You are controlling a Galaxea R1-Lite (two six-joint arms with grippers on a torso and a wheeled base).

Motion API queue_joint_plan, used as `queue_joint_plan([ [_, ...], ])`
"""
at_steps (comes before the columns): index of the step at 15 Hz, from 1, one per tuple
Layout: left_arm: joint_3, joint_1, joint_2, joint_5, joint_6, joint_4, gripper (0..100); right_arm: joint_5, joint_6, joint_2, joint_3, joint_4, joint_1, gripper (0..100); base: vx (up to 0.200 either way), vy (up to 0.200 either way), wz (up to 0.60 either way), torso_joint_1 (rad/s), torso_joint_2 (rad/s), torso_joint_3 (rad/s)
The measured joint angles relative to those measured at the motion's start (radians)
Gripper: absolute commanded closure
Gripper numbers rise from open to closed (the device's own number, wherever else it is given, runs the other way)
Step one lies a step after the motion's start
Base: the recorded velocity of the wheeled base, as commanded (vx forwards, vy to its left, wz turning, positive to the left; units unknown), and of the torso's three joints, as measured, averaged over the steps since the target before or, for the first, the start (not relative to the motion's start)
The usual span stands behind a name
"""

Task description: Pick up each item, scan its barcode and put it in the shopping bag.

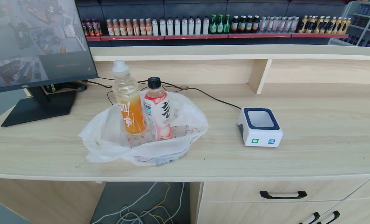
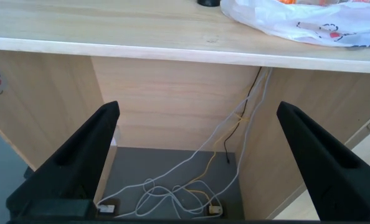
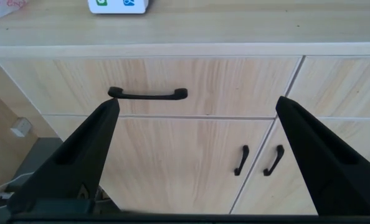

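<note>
Starting at the near side, the left gripper (image 2: 197, 106) was found below the front edge of the counter (image 1: 297, 161), with its jaws set wide and nothing between them. The right gripper (image 3: 195, 102) was found at the same low level, likewise spread wide and empty, facing the drawer fronts (image 3: 203, 81). Farther in, above the left gripper, the shopping bag (image 1: 110, 140) was seen lying open on the counter. The orange bottle (image 1: 128, 102) and the pink bottle (image 1: 157, 109) were stood upright inside it, side by side, with their long axes vertical. The scanner (image 1: 259, 126) was located to the robot's right of the bag, apart from it and above the right gripper. The left arm was therefore judged nearer to the bagged bottles, and the right arm nearer to the scanner. Both items were judged to be already bagged.
</note>
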Motion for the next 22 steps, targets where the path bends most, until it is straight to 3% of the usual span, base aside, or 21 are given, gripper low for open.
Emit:
queue_joint_plan([
  [4,0.000,0.000,0.000,0.000,0.001,0.000,0,0.000,0.000,0.000,0.000,0.000,0.000,0,0.000,-0.200,0.00,0.002,0.00,0.004],
  [22,0.000,0.001,0.000,0.000,0.002,0.000,0,0.000,0.000,0.000,0.000,0.000,0.000,0,0.000,0.000,0.00,0.000,0.00,0.000],
])
